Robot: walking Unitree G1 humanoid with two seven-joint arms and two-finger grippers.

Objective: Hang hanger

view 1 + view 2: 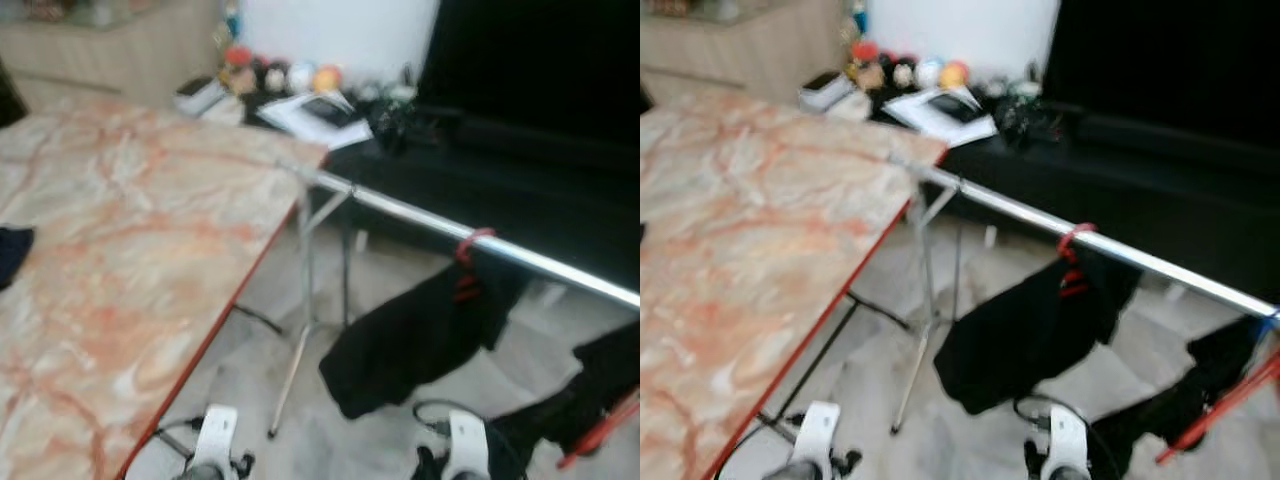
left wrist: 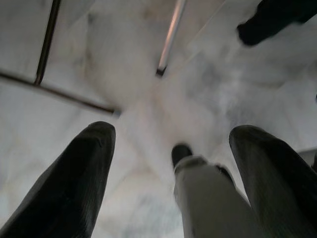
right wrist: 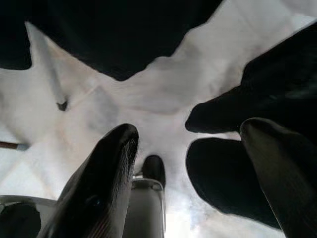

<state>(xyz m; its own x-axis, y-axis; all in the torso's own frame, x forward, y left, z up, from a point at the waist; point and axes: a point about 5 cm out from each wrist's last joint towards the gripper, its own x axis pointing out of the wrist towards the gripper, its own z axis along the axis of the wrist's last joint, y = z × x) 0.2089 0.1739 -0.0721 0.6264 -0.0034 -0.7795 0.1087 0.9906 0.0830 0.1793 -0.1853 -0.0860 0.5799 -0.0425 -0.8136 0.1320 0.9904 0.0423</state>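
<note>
Rail carries red hanger with black garment; marble table left; both grippers spread, empty.

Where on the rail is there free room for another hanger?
The rail is bare from the table corner to the red hanger with its black garment, and again past it toward the right. The low right is crowded: a second garment on a blue hanger, and an empty red hanger.
</note>
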